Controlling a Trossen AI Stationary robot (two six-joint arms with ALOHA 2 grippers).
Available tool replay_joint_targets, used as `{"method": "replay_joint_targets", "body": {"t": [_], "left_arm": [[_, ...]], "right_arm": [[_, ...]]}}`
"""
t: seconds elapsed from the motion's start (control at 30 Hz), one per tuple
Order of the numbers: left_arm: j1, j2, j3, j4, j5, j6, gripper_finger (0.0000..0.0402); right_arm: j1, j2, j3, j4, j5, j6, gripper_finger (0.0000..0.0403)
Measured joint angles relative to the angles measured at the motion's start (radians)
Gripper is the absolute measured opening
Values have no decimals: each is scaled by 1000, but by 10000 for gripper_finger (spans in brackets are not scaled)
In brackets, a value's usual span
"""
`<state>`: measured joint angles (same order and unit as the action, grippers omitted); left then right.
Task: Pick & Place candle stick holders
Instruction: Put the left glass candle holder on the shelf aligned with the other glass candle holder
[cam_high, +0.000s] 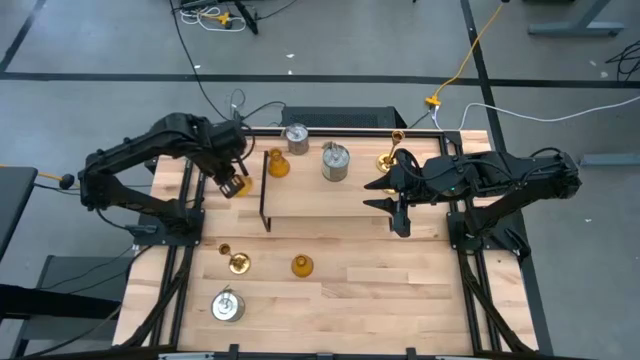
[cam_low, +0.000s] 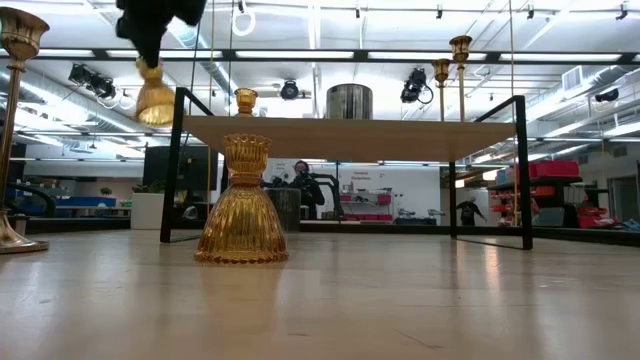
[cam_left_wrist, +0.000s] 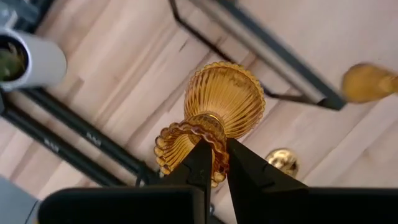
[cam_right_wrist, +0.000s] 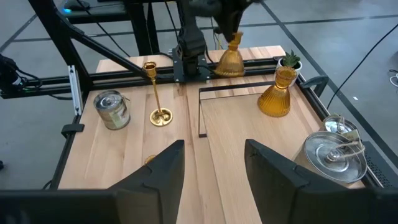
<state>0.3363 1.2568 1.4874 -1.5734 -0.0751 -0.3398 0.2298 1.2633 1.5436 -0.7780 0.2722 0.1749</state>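
Note:
My left gripper (cam_high: 235, 183) hangs by the left end of the wooden rack (cam_high: 330, 205), shut on an amber candle stick holder (cam_left_wrist: 214, 115); in the low view this holder (cam_low: 155, 95) is well above the table. On the rack stand another amber holder (cam_high: 277, 163), a silver can (cam_high: 296, 138) (cam_high: 335, 160) and two gold holders; another silver can stands on the table behind the rack. On the table near its front stand a gold holder (cam_high: 237, 262), an amber one (cam_high: 301, 265) and a silver can (cam_high: 227, 305). My right gripper (cam_high: 400, 205) is open over the rack's right end, nothing between its fingers. My left gripper pinches the amber holder's fluted top collar (cam_left_wrist: 186, 137) between its two fingers (cam_left_wrist: 202, 168). The fingers come from above, pointing down. The holder hangs upright below them, its flared ribbed base (cam_left_wrist: 227, 99) downward, lifted clear of the table.
The rack's black wire sides (cam_high: 266, 190) stand right beside the held holder. A small whitish cup with green contents (cam_left_wrist: 28, 59) sits at the table's far left corner. Black frame rails (cam_high: 185, 215) run along both table sides. Bare wood lies between the rack and the front holders.

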Motion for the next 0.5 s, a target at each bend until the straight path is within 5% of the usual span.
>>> {"method": "replay_joint_targets", "body": {"t": [0.5], "left_arm": [[-22,11,172,6,0,64,37]], "right_arm": [[0,0,0,0,0,0,168]]}}
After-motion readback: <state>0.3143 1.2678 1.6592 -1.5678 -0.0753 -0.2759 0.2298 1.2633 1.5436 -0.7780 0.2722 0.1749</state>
